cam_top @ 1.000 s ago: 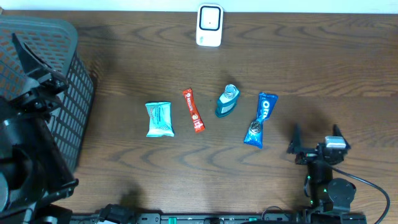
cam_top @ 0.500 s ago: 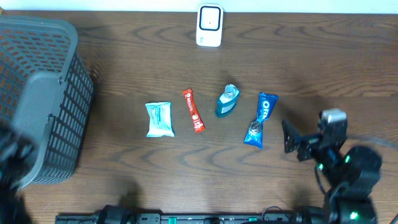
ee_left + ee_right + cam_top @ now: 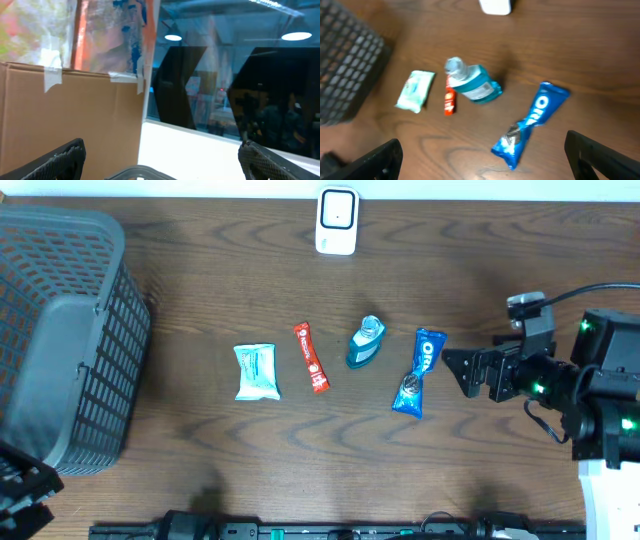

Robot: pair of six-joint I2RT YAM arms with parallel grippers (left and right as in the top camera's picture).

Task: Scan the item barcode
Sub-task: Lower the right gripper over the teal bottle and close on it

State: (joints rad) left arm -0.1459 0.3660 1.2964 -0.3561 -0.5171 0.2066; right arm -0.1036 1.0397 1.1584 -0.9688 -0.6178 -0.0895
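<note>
Your right claw (image 3: 464, 373) sits just beside the Oreo pack (image 3: 419, 372), jaws wide apart; your left claw (image 3: 160, 161), also spread, is well apart from it.

A grey mesh basket (image 3: 60, 340) stands at the left end of the wooden table (image 3: 250, 470).

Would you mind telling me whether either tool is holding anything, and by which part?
Nothing is held: the right tool stands open, apart from the Oreo pack, and the left tool is open and empty.
</note>
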